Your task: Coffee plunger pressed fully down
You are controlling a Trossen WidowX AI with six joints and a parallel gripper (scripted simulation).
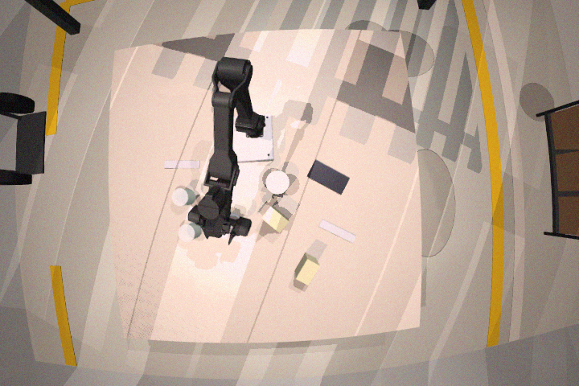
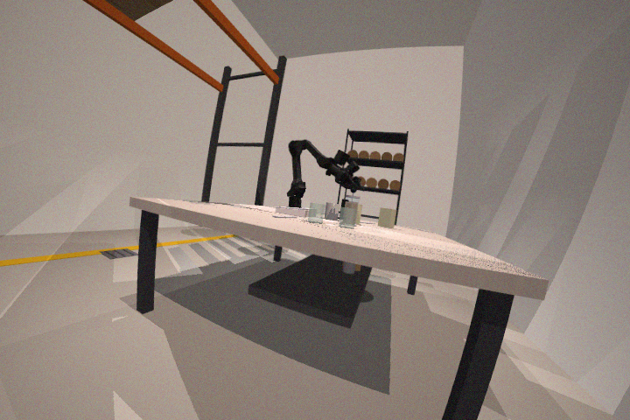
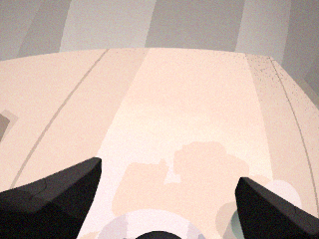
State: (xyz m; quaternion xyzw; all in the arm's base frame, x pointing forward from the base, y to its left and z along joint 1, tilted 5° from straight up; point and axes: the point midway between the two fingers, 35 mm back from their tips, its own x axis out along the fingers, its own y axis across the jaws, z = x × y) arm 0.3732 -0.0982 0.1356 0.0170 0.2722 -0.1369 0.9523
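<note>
The arm [image 1: 223, 132] [image 2: 320, 159] is black. The table [image 1: 345, 300] [image 2: 276, 233] [image 3: 199, 90] is pale pink, striped with light and shade. Two blocks [image 1: 307, 269] [image 2: 387, 218] [image 1: 276, 219] are pale yellow. The cups [image 1: 183, 195] [image 1: 190, 232] [image 2: 316, 213] [image 2: 347, 216] are pale green with whitish tops. A slab [image 1: 328, 177] is dark navy. Floor lines [image 1: 496, 204] [image 2: 52, 257] are yellow; the rack's beams [image 2: 162, 49] are orange.

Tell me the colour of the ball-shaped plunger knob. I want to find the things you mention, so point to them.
Black [image 3: 159, 236]; the wrist view shows it best.
</note>
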